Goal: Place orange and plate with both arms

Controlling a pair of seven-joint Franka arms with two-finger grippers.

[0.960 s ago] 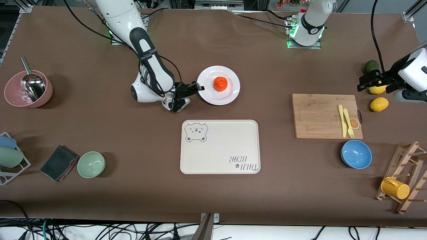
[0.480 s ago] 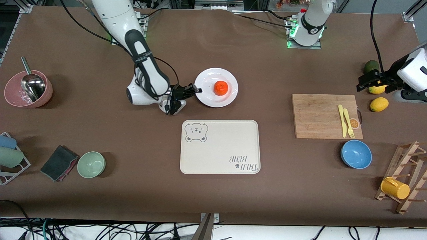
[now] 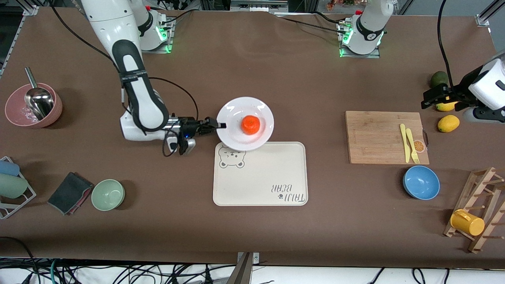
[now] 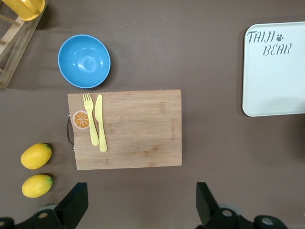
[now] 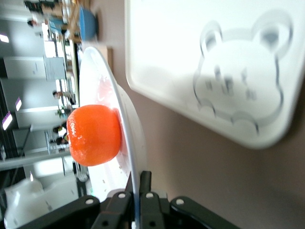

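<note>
With the round white shallow plate [image 3: 245, 124] pinched by its rim in my right gripper [image 3: 218, 125], it's up in the air over the bear-print corner of the cream rectangular tray [image 3: 260, 174], overlapping the tray's edge that's farther from the front cam. The small red-orange orange [image 3: 250, 124] sits on the plate approx in the middle. In the right wrist view the fingers [image 5: 143, 191] are clamped on the plate rim w/ the orange [image 5: 93, 135] on it and the tray's bear print [image 5: 240, 90] below. My left gripper [image 3: 434, 96] waits at the left arm's end of the table, jaws spread wide w/ nothing in them, over two yellow lemons [image 3: 448, 123] beside the bamboo cutting board [image 3: 384, 137].
</note>
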